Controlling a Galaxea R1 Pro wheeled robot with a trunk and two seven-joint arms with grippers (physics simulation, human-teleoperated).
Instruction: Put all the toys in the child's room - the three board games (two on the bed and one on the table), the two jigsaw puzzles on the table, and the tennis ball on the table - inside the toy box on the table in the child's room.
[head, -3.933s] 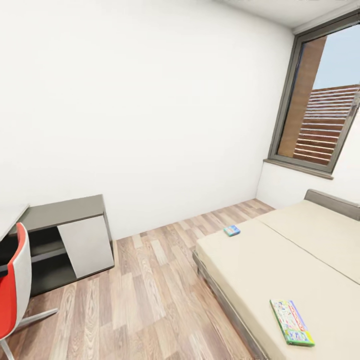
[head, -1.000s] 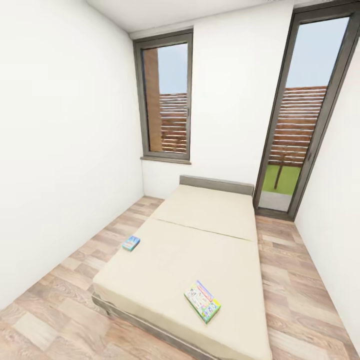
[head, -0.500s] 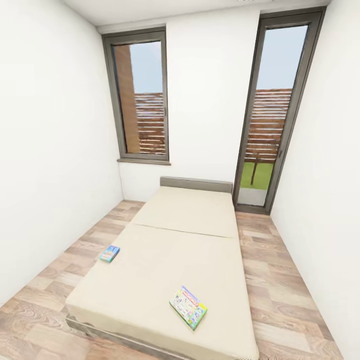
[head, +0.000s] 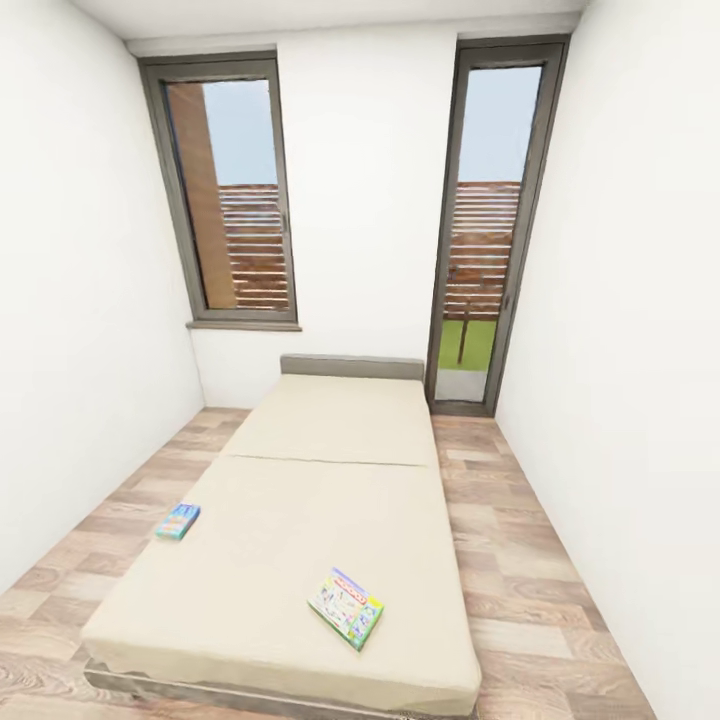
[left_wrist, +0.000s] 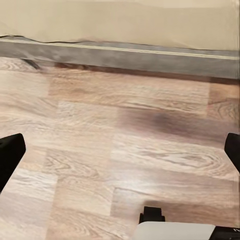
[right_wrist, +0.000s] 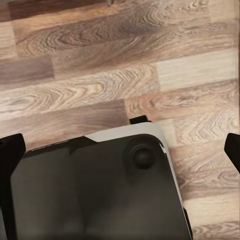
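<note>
Bed (head: 300, 520): dead ahead of me, two board games lying flat on it.
Green-edged game (head: 346, 607): near the foot.
Blue game (head: 177, 521): on the bed's left edge.
Left gripper (left_wrist: 120, 150): spread wide, empty, above wood floor (left_wrist: 125, 150), bed frame just beyond.
Right gripper (right_wrist: 120, 145): spread, empty, over my dark base (right_wrist: 95, 195).

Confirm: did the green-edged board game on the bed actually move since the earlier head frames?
No. The green-edged board game still lies near the bed's foot edge, right of centre, as before. The whole picture shifted, so the camera turned, not the box.
</note>
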